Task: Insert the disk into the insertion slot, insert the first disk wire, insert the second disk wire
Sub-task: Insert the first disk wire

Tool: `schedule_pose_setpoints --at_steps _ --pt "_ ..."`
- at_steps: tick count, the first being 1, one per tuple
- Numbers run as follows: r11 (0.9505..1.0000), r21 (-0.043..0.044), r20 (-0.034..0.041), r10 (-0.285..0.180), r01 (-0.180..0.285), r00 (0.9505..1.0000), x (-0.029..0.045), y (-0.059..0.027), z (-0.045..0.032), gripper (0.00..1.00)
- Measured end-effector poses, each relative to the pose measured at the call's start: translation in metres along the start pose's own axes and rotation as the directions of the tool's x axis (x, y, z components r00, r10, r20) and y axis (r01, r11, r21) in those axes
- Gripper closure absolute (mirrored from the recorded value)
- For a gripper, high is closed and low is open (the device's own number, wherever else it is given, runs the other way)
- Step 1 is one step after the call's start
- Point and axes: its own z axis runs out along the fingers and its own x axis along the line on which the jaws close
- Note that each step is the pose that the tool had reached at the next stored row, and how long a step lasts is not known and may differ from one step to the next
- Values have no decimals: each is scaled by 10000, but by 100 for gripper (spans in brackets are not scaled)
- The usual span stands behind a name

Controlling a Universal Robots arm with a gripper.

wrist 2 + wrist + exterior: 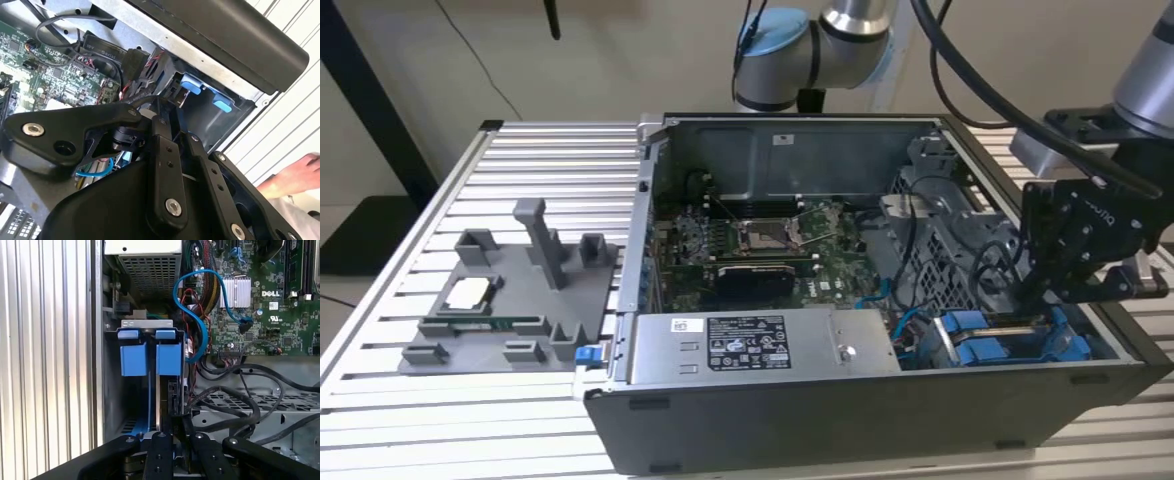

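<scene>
The disk (pixel 1014 330) stands in its blue caddy in the drive slot at the case corner on the exterior view's right. Its two blue tabs (pixel 150 357) face the power-supply box, and they also appear in the second wrist view (pixel 192 85). My black gripper (pixel 1047 300) hangs just above the slot's outer end. Its fingers (pixel 177 422) are drawn close together over the caddy's dark edge, and whether anything lies between them is hidden. A blue wire (pixel 200 325) loops from the board down beside the right tab. Black wires (pixel 250 410) curl next to the gripper (pixel 157 107).
The open case holds the motherboard (pixel 747 240) and a grey power-supply box (pixel 747 345) with a sticker. A grey fixture (pixel 507 300) with small parts sits on the slatted table (pixel 520 160) at the exterior view's left. A person's hand (pixel 295 175) rests outside the case.
</scene>
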Motion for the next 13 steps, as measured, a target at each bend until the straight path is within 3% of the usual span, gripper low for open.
schedule_pose_setpoints --at_steps 7,13 --pt "10000 -2 47 22 -22 10000 -2 -31 18 81" --pt "9999 -5 38 147 -147 9999 -3 -34 75 81"
